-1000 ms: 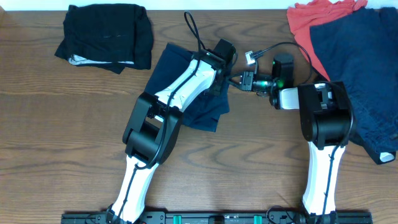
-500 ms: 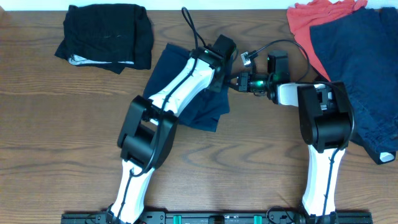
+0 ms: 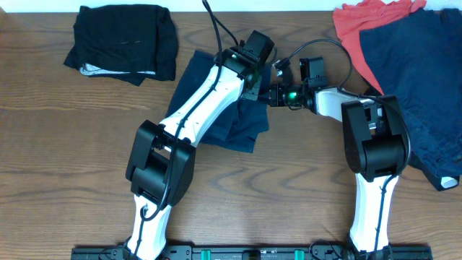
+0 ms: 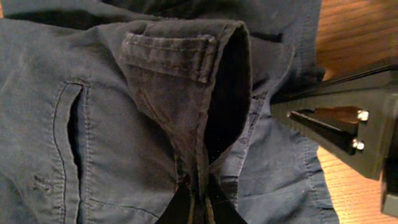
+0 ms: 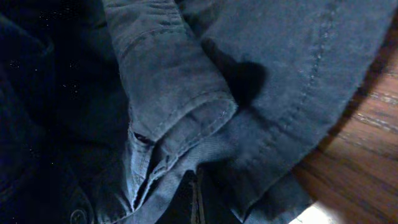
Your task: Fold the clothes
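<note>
- The left gripper (image 4: 196, 200) has its jaws pressed together on a raised ridge of the navy trousers (image 4: 118, 130). The cloth rises from the tips into a standing fold, so the pinch appears to be there to lift this edge off the layers beneath.
- Above that pinch the waistband (image 4: 171, 46), with its stitched belt loop, curls over and hangs open. It is gripped below the band, which leaves the stiff top edge free to be carried across.
- A pocket slit (image 4: 73, 127) lies flat to the left, so that side of the garment rests on the table and only the gripped part is up.
- The right gripper (image 5: 193, 198) also looks closed on cloth. A hemmed fold runs straight into its tips, though the contact itself is dark and hard to make out.
- The two grippers sit just beside each other at the trousers' right edge. The right one stays low at the table while the left one lifts its part of the cloth.
- Seen from overhead, the trousers lie partly doubled in the middle of the table (image 3: 65, 159), under the left arm.
- Further back, a black garment (image 3: 126, 40) sits bunched at the far left. At the far right a coral garment (image 3: 364, 18) lies beneath another navy garment (image 3: 419, 79). Both lots lie well apart from the work.
</note>
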{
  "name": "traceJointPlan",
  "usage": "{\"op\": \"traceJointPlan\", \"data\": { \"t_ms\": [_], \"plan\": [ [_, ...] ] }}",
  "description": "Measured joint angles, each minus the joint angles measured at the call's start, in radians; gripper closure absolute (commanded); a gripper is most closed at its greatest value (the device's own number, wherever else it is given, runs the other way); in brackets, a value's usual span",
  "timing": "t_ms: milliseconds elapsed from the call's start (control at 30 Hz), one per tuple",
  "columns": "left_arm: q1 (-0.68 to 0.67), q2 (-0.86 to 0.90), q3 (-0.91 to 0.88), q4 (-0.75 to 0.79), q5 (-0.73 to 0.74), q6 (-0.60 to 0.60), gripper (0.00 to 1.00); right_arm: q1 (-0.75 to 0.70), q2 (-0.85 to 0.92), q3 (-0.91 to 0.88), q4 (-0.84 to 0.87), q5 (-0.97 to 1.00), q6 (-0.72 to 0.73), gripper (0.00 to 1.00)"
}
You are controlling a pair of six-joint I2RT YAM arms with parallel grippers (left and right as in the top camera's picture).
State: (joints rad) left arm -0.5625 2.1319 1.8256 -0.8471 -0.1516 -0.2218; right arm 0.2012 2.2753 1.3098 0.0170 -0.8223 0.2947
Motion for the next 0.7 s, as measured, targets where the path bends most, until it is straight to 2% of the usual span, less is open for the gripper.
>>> {"op": "traceJointPlan", "data": {
  "t_ms": [467, 700],
  "plan": [
    [-0.083, 0.000, 0.000, 0.021, 0.022, -0.003, 0.94, 0.006, -0.006, 0.011, -0.036, 0.029, -0.012, 0.99],
    [-0.090, 0.000, 0.000, 0.079, 0.094, -0.020, 0.94, 0.006, -0.006, 0.011, -0.039, 0.030, -0.012, 0.99]
  ]
}}
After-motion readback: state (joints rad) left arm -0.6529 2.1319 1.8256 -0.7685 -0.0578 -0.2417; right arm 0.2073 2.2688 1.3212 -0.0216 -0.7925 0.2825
